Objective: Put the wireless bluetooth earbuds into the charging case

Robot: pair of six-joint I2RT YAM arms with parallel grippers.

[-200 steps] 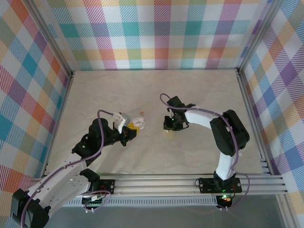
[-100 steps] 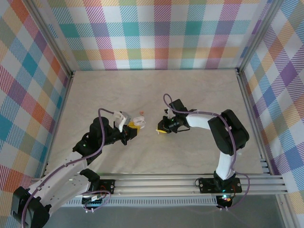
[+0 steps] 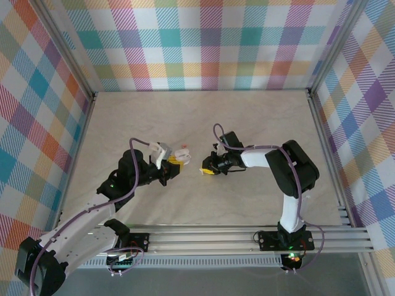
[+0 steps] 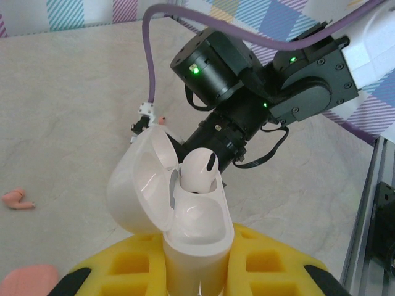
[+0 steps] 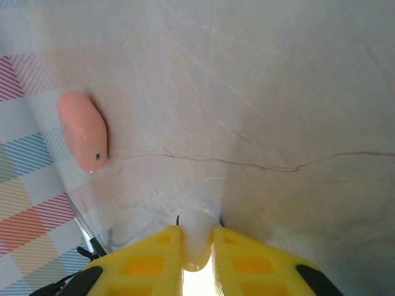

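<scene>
While our left gripper (image 4: 196, 271) sits nearest, its yellow fingers (image 4: 271, 268) are pressed onto the white case (image 4: 197, 216), holding it upright with the lid hinged back to the left. One white earbud (image 4: 197, 174) stands partway out of that case. Left of the white case, well apart, a pink earbud (image 4: 17, 198) lies on the table (image 4: 74, 111). Beyond the white case, our right gripper (image 5: 197, 229) pinches a second earbud (image 5: 196, 246), also white, low over the table. Nearer, on the left, lies a pink case (image 5: 83, 131); how far it is from the white case we cannot tell.
</scene>
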